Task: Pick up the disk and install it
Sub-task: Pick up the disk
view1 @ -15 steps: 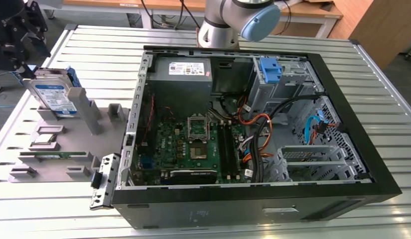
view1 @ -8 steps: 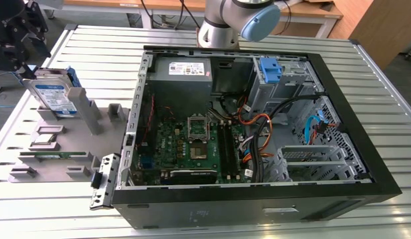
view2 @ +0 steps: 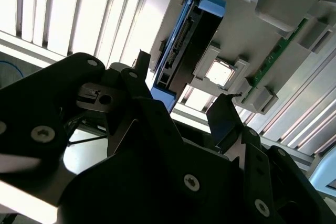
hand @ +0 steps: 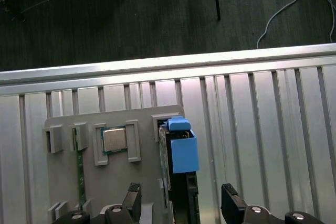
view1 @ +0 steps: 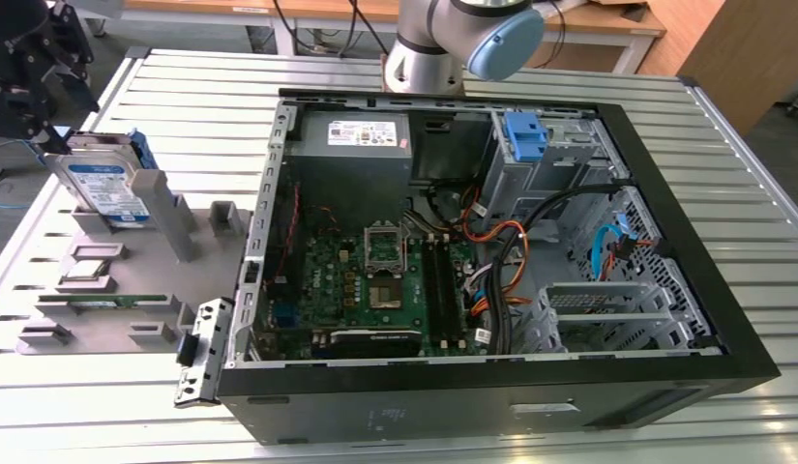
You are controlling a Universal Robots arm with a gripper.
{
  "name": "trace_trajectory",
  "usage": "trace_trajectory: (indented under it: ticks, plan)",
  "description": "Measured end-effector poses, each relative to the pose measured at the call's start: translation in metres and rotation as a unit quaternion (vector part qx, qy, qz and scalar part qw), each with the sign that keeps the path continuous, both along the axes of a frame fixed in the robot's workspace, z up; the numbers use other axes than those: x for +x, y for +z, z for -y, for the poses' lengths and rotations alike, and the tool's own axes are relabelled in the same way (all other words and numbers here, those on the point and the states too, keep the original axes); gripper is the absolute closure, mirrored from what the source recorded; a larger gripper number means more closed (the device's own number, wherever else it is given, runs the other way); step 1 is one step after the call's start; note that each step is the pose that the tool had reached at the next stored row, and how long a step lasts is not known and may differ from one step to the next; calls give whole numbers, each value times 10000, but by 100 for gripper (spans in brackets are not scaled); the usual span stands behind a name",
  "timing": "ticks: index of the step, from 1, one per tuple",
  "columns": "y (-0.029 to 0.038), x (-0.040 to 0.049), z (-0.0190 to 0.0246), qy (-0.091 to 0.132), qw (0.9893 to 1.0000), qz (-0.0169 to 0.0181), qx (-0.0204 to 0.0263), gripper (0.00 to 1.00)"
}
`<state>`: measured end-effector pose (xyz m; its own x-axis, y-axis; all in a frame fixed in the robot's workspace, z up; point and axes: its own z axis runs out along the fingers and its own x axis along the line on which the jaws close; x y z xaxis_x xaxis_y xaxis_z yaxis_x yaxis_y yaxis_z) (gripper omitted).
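Nothing done yet. The disk [hand: 178,148] stands on edge in its slot of the gray fixture tray [view1: 179,227], at the exterior view's left of the PC case [view1: 708,319]. Our gripper [hand: 181,198] is spread wide, one finger on either side of the disk, gaps on both sides, so no grasp. Pickup and install both remain. The frame edge cuts off the finger bases in the first wrist view, and the slot hides the disk's lower part. Our fingertips are about level with the disk's top edge.
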<state>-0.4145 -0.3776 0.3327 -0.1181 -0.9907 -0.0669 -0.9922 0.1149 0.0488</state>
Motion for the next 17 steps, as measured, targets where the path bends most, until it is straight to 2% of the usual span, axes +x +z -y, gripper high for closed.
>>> trace_trajectory:
  ticks: [17]
  plan:
    - [-24, 0, 0, 0, 10000, -1, -1, 30]
